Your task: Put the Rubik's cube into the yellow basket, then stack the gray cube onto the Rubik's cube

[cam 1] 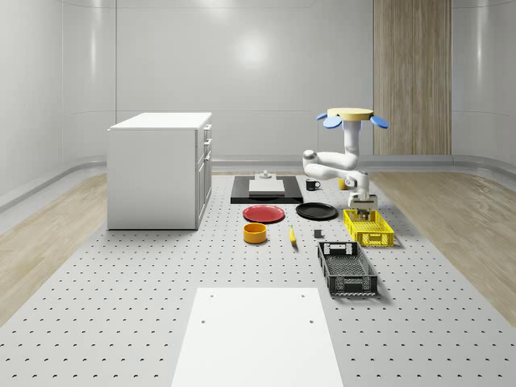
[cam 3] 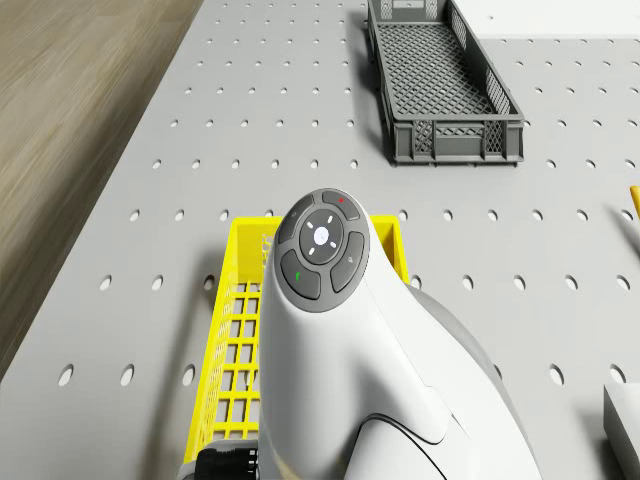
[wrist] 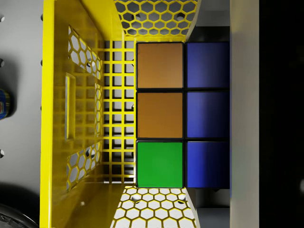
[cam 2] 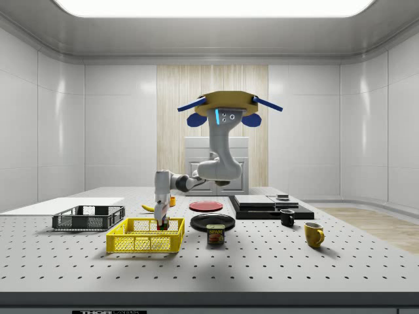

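I have the drone hovering above the counter, just beyond the far end of the yellow basket in the whole-scene view, with the arm folded down so that the hand hangs inside the basket's walls. In the wrist view the Rubik's cube sits right under the camera, orange, green and blue tiles close up, with the yellow grid floor of the basket directly behind it. I judge the hand is clamped on the Rubik's cube, since the cube sits square along the hand's axis with a finger edge flanking it.

The relation that matters: the cube is straight below the hand and already within the basket's rim, near one end wall. From the side view the hand's tip is low between the basket walls, though I cannot tell whether the cube touches the floor yet. So my next move would be a short vertical one, then releasing.

I cannot make out the gray cube with confidence from here, so I won't place it. The black crate lies just beside the basket, nearer the whole-scene camera.
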Controlling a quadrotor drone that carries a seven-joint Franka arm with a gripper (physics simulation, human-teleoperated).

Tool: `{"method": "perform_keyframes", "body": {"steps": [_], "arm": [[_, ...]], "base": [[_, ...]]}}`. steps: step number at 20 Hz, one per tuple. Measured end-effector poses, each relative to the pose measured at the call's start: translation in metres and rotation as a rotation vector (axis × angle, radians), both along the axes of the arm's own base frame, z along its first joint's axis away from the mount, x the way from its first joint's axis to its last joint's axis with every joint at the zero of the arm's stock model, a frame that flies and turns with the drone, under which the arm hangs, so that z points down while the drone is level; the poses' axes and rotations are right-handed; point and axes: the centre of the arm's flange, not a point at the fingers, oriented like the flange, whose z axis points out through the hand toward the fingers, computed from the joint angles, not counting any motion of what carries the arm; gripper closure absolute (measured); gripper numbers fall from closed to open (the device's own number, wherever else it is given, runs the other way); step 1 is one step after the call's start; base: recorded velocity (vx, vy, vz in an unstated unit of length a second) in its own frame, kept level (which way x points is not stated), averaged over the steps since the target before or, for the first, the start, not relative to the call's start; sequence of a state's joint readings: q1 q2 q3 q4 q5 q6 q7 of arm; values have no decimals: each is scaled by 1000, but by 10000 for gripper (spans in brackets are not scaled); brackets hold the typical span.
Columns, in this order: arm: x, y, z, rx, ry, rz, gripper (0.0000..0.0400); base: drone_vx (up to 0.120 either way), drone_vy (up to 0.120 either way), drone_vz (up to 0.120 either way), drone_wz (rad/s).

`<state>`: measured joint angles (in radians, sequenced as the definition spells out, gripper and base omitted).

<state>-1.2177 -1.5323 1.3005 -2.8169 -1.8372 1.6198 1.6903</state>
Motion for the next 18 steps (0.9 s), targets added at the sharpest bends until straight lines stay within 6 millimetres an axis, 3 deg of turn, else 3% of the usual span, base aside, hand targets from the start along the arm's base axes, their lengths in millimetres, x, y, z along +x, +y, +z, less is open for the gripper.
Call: {"method": "perform_keyframes", "body": {"steps": [15,18], "arm": [[0,0,43,0,0,0,75],[0,0,46,0,0,0,35]], "base": [[0,0,0,0],[0,0,0,0]]}}
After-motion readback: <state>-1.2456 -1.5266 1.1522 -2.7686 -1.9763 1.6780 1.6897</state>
